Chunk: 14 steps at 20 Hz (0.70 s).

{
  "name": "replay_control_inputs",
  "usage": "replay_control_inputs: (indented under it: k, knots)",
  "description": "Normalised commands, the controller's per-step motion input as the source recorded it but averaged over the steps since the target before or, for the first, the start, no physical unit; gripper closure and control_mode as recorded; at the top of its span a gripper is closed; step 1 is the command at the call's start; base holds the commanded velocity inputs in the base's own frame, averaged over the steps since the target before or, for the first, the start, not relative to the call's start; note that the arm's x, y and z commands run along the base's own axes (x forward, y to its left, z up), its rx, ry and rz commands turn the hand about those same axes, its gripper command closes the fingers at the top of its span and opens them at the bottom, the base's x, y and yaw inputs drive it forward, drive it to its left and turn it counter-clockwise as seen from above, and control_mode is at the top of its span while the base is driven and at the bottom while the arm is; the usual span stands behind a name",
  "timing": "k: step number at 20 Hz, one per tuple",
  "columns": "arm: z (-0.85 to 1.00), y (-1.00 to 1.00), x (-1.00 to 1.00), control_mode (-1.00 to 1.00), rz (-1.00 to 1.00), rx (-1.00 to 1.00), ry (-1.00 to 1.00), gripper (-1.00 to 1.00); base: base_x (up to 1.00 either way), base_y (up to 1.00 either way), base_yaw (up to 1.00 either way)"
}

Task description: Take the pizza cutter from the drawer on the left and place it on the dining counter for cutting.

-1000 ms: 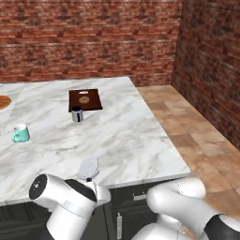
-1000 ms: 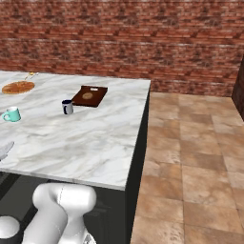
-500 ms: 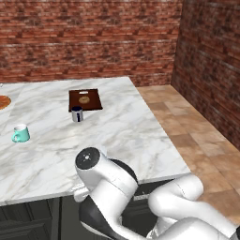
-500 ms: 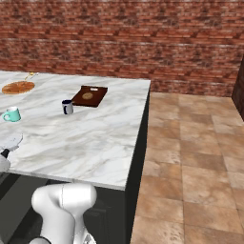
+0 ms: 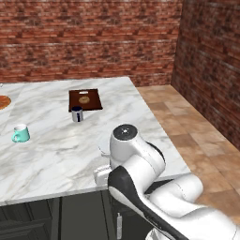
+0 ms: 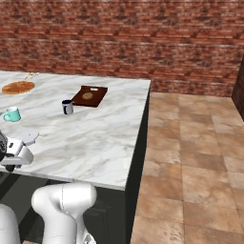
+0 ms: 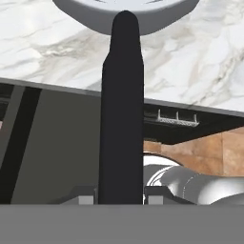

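Pincer (image 7: 121,193) clamped on the black handle of the pizza cutter (image 7: 123,109), whose pale wheel reaches over the near edge of the desk (image 5: 61,154). From the right base view the wheel (image 6: 28,136) sits just above the marble by that near edge, close to the near left part, with the white hand under it. Farther in, a teal mug (image 5: 20,133) stands toward the left edge, a dark blue cup (image 5: 77,114) near the middle, and a brown board (image 5: 85,100) just beyond the cup
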Motion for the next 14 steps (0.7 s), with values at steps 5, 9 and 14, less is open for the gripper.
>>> replay_control_inputs:
  k: [5, 9, 14]
  knots:
    - [0.15, -0.36, 0.29, -1.0, 0.03, 0.01, 0.08, 1.0, 0.0, 0.0, 0.0]
    - [0.05, -0.38, 0.21, -1.0, 0.06, 0.0, 0.06, 1.0, 0.0, 0.0, 0.0]
    - [0.01, -0.39, 0.19, -1.0, 0.07, 0.0, 0.1, 1.0, 0.0, 0.0, 0.0]
